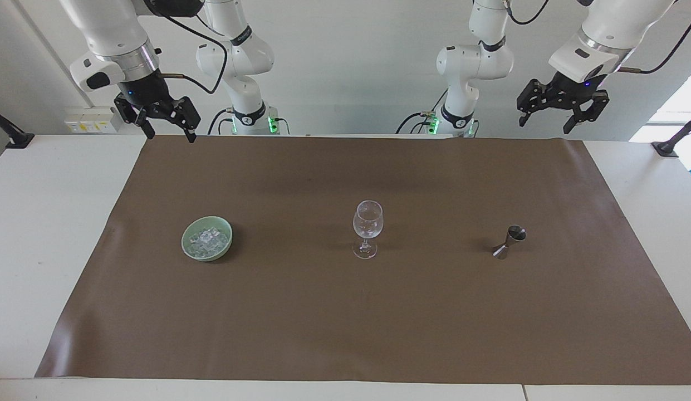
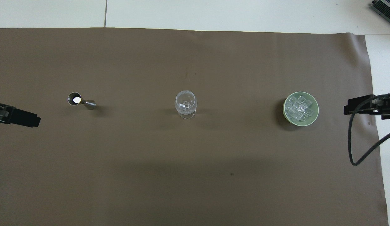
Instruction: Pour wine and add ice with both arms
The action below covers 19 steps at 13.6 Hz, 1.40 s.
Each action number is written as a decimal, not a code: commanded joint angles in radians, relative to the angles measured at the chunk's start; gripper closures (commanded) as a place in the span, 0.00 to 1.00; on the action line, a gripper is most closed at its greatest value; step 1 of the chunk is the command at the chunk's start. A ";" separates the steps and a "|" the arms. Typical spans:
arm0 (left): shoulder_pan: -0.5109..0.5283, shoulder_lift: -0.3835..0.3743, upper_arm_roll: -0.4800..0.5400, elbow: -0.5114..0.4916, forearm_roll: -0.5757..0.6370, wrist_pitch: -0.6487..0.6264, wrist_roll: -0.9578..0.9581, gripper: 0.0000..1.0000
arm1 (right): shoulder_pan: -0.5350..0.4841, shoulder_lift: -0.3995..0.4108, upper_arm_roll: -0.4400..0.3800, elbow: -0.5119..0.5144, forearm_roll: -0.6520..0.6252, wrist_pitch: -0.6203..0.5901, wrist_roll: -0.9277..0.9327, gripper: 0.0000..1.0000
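Observation:
An empty clear wine glass (image 1: 368, 223) (image 2: 185, 103) stands upright at the middle of the brown mat. The ice (image 1: 209, 239) (image 2: 300, 108) is heaped in a pale green bowl (image 1: 206, 256) (image 2: 284, 108) toward the right arm's end. A small metal jigger (image 1: 510, 242) (image 2: 78, 99) stands toward the left arm's end; no wine shows in it or elsewhere. My right gripper (image 1: 171, 135) (image 2: 361, 105) hangs open and empty, high over the middle of the mat's edge at its own end. My left gripper (image 1: 545, 125) (image 2: 25, 116) is also open and empty, high over the middle of the mat's edge at its own end.
The brown mat (image 1: 323, 323) covers most of the white table (image 1: 44, 223). Bowl, glass and jigger stand in one widely spaced row across it. A black cable (image 2: 352, 141) loops down from the right arm's wrist over the mat's edge.

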 commanded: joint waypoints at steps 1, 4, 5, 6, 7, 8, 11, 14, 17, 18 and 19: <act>0.003 -0.043 -0.002 -0.052 0.004 0.007 0.004 0.00 | 0.000 -0.004 -0.003 -0.002 -0.003 -0.014 -0.018 0.00; 0.003 -0.045 -0.002 -0.052 0.002 0.007 0.005 0.00 | 0.000 -0.004 -0.003 -0.002 -0.003 -0.014 -0.018 0.00; 0.003 -0.045 -0.002 -0.052 0.004 0.007 0.005 0.00 | 0.000 -0.004 -0.003 -0.002 -0.003 -0.014 -0.018 0.00; 0.003 -0.045 -0.002 -0.052 0.004 0.007 0.005 0.00 | 0.000 -0.004 -0.003 0.000 -0.003 -0.014 -0.018 0.00; 0.003 -0.043 -0.002 -0.052 0.004 0.007 0.005 0.00 | 0.000 -0.004 -0.001 -0.002 -0.003 -0.014 -0.018 0.00; 0.005 -0.043 -0.002 -0.050 0.004 0.008 0.005 0.00 | 0.000 -0.004 -0.003 -0.002 -0.003 -0.014 -0.018 0.00; 0.006 -0.041 -0.001 -0.049 0.004 0.030 -0.007 0.00 | 0.000 -0.004 -0.003 -0.002 -0.003 -0.014 -0.018 0.00; 0.024 -0.037 -0.002 -0.044 -0.001 0.053 -0.007 0.00 | 0.000 -0.004 -0.003 -0.002 -0.003 -0.014 -0.018 0.00; 0.026 -0.026 -0.002 -0.027 -0.012 0.054 -0.009 0.00 | 0.000 -0.004 -0.003 -0.002 -0.003 -0.014 -0.018 0.00; 0.026 -0.020 -0.002 -0.018 -0.015 0.053 -0.009 0.00 | 0.000 -0.004 -0.003 -0.002 -0.003 -0.014 -0.018 0.00; 0.026 -0.012 -0.002 -0.010 -0.018 0.051 -0.009 0.00 | 0.000 -0.004 -0.003 -0.002 -0.003 -0.014 -0.018 0.00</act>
